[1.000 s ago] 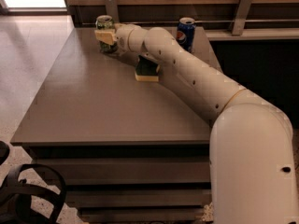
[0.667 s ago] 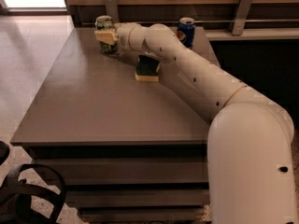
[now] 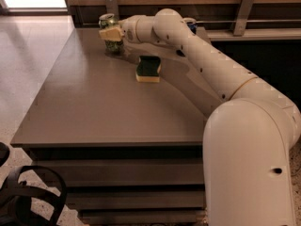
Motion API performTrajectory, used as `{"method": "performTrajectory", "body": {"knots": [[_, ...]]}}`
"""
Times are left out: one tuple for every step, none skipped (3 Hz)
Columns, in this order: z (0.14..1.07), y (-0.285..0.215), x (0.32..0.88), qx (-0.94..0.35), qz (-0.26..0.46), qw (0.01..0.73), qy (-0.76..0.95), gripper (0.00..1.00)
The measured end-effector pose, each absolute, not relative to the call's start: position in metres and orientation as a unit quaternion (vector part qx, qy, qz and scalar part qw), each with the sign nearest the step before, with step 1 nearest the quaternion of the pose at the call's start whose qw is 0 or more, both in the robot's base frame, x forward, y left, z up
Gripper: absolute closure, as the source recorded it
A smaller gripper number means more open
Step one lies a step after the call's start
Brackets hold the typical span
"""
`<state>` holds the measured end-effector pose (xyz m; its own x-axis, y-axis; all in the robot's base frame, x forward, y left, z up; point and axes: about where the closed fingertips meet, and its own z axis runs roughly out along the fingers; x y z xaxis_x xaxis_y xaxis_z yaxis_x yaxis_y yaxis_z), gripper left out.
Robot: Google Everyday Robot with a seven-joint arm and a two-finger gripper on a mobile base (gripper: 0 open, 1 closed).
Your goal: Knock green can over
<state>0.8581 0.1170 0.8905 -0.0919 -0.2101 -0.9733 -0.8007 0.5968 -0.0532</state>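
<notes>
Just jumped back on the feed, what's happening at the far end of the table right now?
The robot's arm is stretched across the table toward its far left corner, where the end effector sits right against the green can. The can is tilting, but it is not yet knocked over. A green-topped yellow sponge lies on the table nearer the camera, apart from the can.
</notes>
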Motion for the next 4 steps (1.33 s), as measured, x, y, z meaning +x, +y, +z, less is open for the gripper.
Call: {"method": "performTrajectory", "body": {"knots": [[0.895, 0.106, 0.855, -0.388, 0.243, 0.548, 0.7, 1.0], [0.9, 0.093, 0.853, -0.407, 0.219, 0.53, 0.711, 1.0], [0.906, 0.082, 0.849, -0.427, 0.193, 0.509, 0.722, 1.0], [0.91, 0.077, 0.848, -0.448, 0.171, 0.489, 0.729, 1.0]]}}
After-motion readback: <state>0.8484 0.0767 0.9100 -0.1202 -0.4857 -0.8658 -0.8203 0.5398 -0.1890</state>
